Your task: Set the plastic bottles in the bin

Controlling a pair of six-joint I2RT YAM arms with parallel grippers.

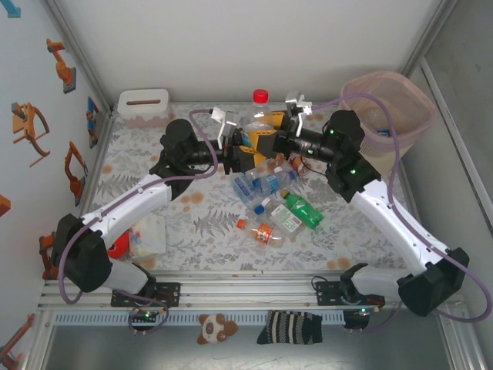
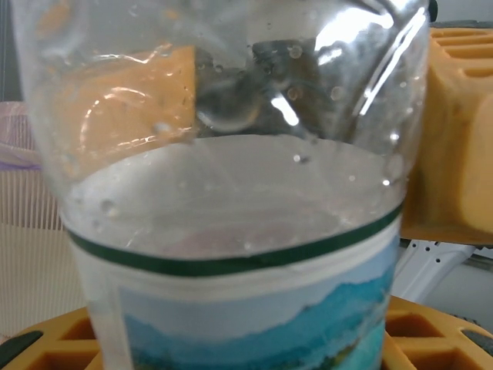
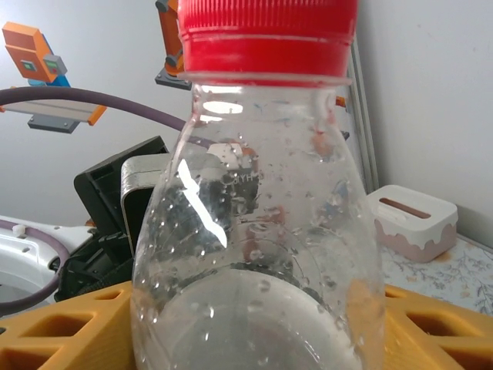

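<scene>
Clear plastic forms the red-capped bottle (image 1: 259,117), which is standing upright above the middle of the far half of the table (image 1: 200,223), between the two arms. The left gripper (image 1: 245,148) is reaching in from the left and clamping the bottle low on its body at a moderate jaw width. In the left wrist view, the orange fingers (image 2: 46,347) are flanking the labelled section of the bottle (image 2: 231,231), whose label is showing a green band above a blue landscape print.

The right gripper (image 1: 271,132) is reaching in from the right, with its jaws partly spread around the same bottle. In the right wrist view, its orange fingers (image 3: 69,324) are sitting on either side of the bottle (image 3: 254,254) below the shoulder; whether the pads are pressing on the plastic cannot be told.

The bin (image 1: 422,116) is standing at the far right corner, well apart from the held bottle. The loose bottles (image 1: 271,185) are lying in a cluster on the table just in front of the grippers, with a green bottle (image 1: 302,210) among them. A tissue box (image 1: 144,106) is sitting at the far left corner.
</scene>
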